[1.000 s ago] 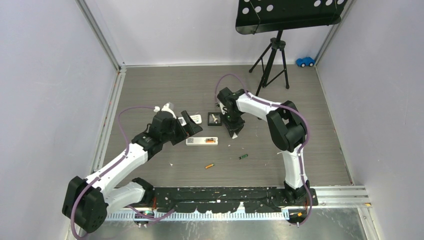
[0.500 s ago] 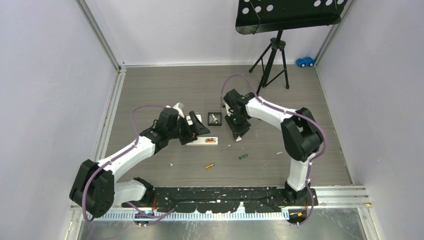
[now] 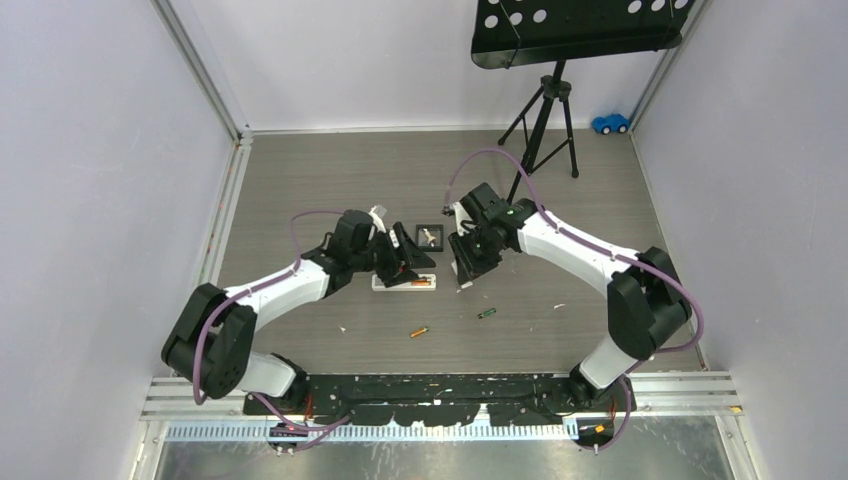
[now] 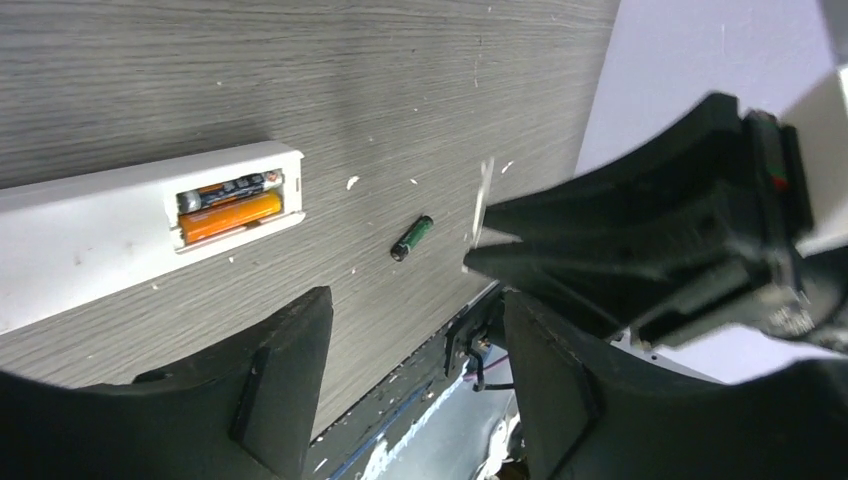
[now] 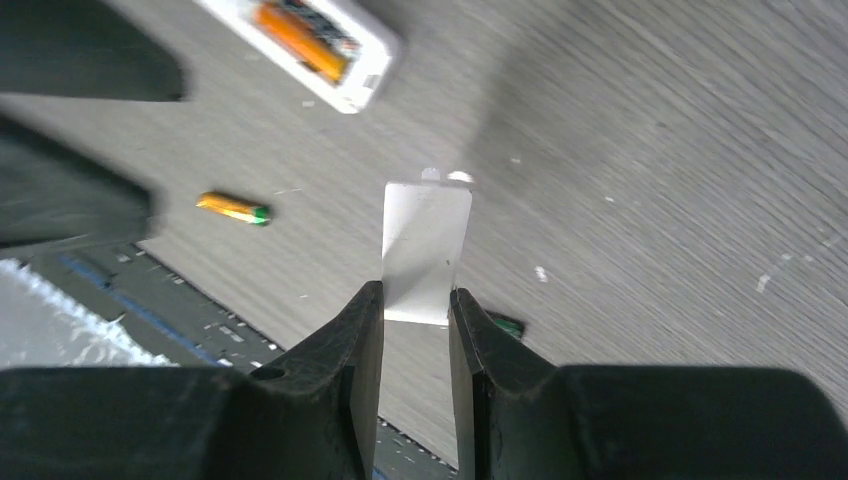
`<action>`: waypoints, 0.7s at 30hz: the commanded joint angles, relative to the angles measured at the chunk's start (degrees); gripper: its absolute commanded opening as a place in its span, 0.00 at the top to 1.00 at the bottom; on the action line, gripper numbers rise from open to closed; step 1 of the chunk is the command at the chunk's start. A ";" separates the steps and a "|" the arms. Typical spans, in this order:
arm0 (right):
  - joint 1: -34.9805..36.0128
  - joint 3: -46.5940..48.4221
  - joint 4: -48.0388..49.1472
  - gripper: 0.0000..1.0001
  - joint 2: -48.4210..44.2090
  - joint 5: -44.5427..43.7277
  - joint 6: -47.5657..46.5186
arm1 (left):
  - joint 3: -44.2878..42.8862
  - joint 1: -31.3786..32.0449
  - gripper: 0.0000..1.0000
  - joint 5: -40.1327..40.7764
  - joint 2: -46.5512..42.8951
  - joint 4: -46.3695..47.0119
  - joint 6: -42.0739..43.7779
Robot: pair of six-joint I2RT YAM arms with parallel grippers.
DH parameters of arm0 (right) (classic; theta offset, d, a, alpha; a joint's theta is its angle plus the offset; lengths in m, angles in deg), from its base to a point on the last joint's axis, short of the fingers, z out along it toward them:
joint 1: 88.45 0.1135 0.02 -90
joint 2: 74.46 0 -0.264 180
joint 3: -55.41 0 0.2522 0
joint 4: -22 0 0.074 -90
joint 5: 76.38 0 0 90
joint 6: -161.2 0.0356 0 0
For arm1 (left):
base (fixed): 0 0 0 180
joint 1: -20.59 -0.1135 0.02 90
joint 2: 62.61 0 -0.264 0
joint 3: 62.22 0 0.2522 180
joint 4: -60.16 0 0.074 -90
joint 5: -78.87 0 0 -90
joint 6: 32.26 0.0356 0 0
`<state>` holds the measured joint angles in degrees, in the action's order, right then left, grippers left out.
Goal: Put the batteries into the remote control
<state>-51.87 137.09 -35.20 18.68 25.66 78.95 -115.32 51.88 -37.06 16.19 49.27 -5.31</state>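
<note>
The remote control (image 3: 392, 283) lies back up on the floor with its compartment open. In it sit an orange battery (image 4: 232, 213) and a dark battery (image 4: 228, 189). It also shows in the right wrist view (image 5: 330, 52). My left gripper (image 3: 408, 262) hovers open and empty just above the remote (image 4: 100, 230); its fingers (image 4: 285, 385) stand wide apart. My right gripper (image 3: 468, 268) is shut on a thin white cover plate (image 5: 425, 250), held off the floor to the right of the remote. A loose orange battery (image 3: 418, 331) (image 5: 232, 208) and a green-and-black battery (image 3: 486, 313) (image 4: 411, 238) lie nearer the bases.
A small black square tray (image 3: 428, 236) sits just behind the remote. A music stand on a tripod (image 3: 545, 110) and a blue toy car (image 3: 609, 123) are at the back right. The black base rail (image 3: 440, 388) runs along the near edge. White crumbs dot the floor.
My left arm has swung right, bringing its open gripper over the remote. My right gripper has risen and shifted slightly nearer, still holding the white cover plate.
</note>
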 commanded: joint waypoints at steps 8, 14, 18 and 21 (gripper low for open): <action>5.13 0.36 7.29 0.76 -5.32 8.77 0.08 | -1.67 0.79 0.39 -5.23 2.29 9.56 -4.71; 6.00 1.39 8.17 0.76 -5.02 8.74 0.98 | -1.15 0.79 0.48 -5.46 2.05 8.87 -4.77; 6.04 1.87 8.91 0.76 -4.66 8.29 1.56 | -0.84 0.88 0.55 -5.50 1.82 7.62 -4.28; 6.05 2.20 9.30 0.76 -4.38 8.18 1.74 | -1.01 0.88 0.59 -5.61 1.70 6.69 -3.69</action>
<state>-46.16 137.00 -28.45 15.05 33.26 79.82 -116.41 52.47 -41.22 18.88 55.22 -9.63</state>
